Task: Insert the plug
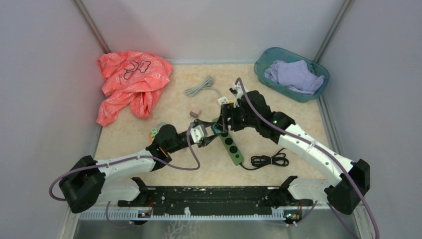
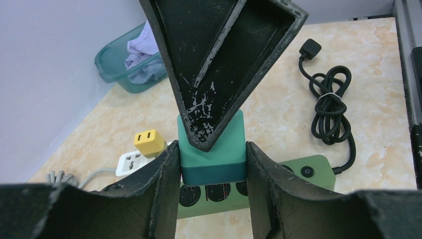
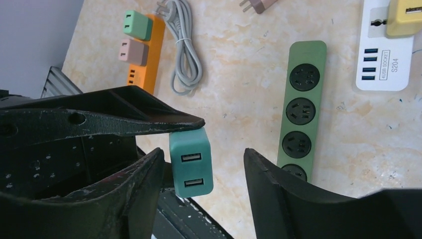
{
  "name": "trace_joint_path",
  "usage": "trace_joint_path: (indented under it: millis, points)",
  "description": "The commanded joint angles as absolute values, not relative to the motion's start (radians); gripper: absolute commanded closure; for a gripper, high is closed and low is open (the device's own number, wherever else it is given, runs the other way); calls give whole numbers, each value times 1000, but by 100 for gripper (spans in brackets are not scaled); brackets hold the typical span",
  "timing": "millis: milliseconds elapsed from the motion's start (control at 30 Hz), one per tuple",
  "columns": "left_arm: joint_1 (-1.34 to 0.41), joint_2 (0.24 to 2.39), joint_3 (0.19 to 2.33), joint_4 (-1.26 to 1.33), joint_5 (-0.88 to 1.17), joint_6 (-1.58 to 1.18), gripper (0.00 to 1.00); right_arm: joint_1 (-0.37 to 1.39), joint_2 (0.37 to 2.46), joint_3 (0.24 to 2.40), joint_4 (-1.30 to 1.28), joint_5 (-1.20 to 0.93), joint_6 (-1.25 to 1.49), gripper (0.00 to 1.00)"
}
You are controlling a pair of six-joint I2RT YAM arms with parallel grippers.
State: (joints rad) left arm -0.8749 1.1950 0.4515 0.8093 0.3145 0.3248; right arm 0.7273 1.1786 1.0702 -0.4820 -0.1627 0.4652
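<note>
We find the left hand [image 1: 206, 133] clamped on the teal plug [image 2: 219, 149], held high over the green power strip [image 3: 302, 114] at its socket end, while the right hand [image 3: 203, 155] brackets it, fingers apart

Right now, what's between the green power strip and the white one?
Nothing: the right wrist view shows only bare tabletop between the green power strip and the white power strip.

Robotics test cell: left arm [image 1: 124, 167] and right arm [image 1: 308, 147] bolted to a rail [image 1: 209, 196] at a marble-patterned table [image 1: 179, 107], boxed by grey panels [image 1: 209, 25] (power strip [image 1: 232, 147], pink cloth [image 1: 132, 82] lying about).
</note>
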Motion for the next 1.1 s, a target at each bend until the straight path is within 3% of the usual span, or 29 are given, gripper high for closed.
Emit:
trace_joint_path:
  millis: [0,333,533,667,800,1067]
  points:
    - [-884,1200,434,914,352,290,75,711,1177,1106,-437,-244,471,43]
    - [-885,1221,427,966,360,255,76,709,1194,1087,-411,-338,463,60]
    - [-885,1223,412,992,362,243,74,703,1210,1091,-410,-360,444,81]
    - [-885,1210,410,962,342,246,65,694,1208,1097,-412,-362,430,100]
    - [-886,1197,401,935,307,240,49,690,1205,1112,-430,-345,397,100]
    - [-885,1172,389,870,177,162,33,690,1195,1135,-477,-227,316,100]
